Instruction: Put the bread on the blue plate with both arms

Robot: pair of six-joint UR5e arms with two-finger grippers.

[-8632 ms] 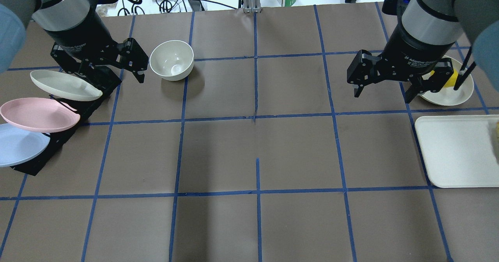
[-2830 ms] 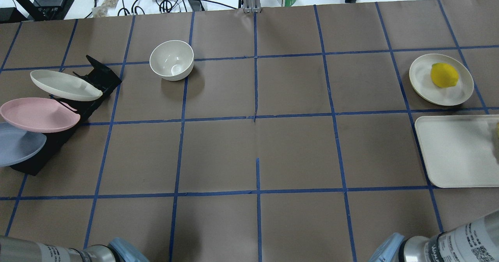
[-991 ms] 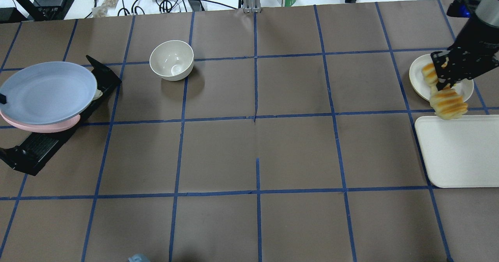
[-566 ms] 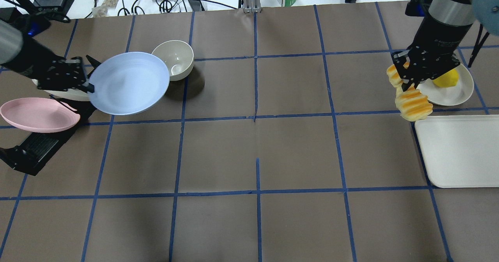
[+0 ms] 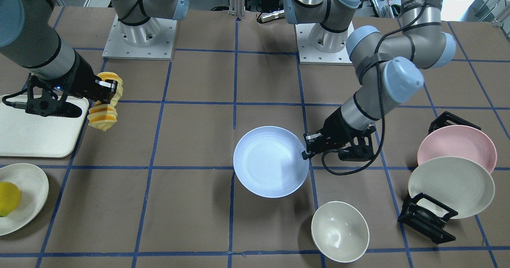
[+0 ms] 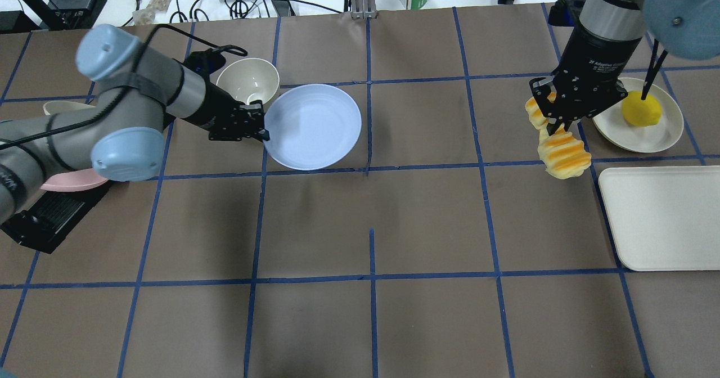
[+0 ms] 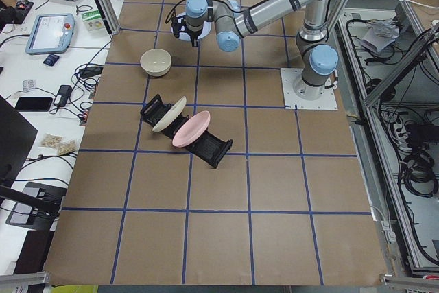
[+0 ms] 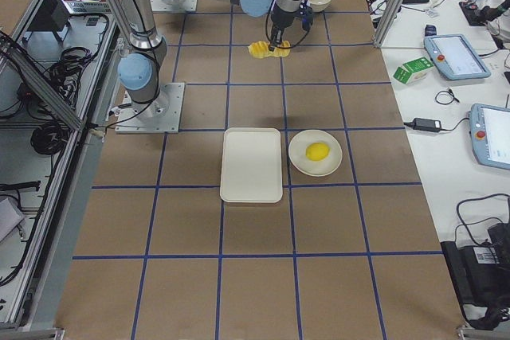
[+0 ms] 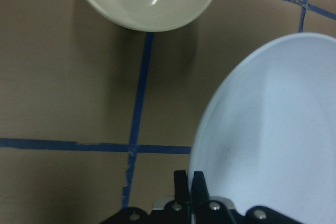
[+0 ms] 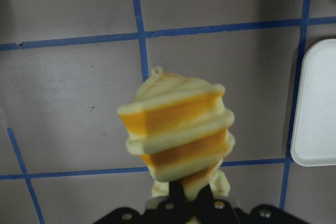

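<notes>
The blue plate (image 6: 313, 126) hangs above the table left of centre, held by its rim. My left gripper (image 6: 263, 136) is shut on that rim; it shows the same in the front view (image 5: 306, 153) and the left wrist view (image 9: 191, 179). The plate also shows in the front view (image 5: 271, 161). The bread (image 6: 562, 153), a ridged yellow-orange loaf, hangs in the air at the right, shut in my right gripper (image 6: 554, 126). The right wrist view shows the bread (image 10: 178, 129) pointing down over the brown mat. The two grippers are far apart.
A cream bowl (image 6: 247, 82) stands just behind the left gripper. A lemon (image 6: 641, 109) lies on a cream plate (image 6: 652, 142) at the far right, with a white tray (image 6: 664, 220) beside it. A black rack (image 5: 426, 218) holds a pink plate (image 5: 458, 148) and a cream plate (image 5: 450, 188).
My left arm has carried the blue plate to the right, past the bowl toward the centre. My right arm has carried the bread a little to the left, off the lemon plate's edge.
</notes>
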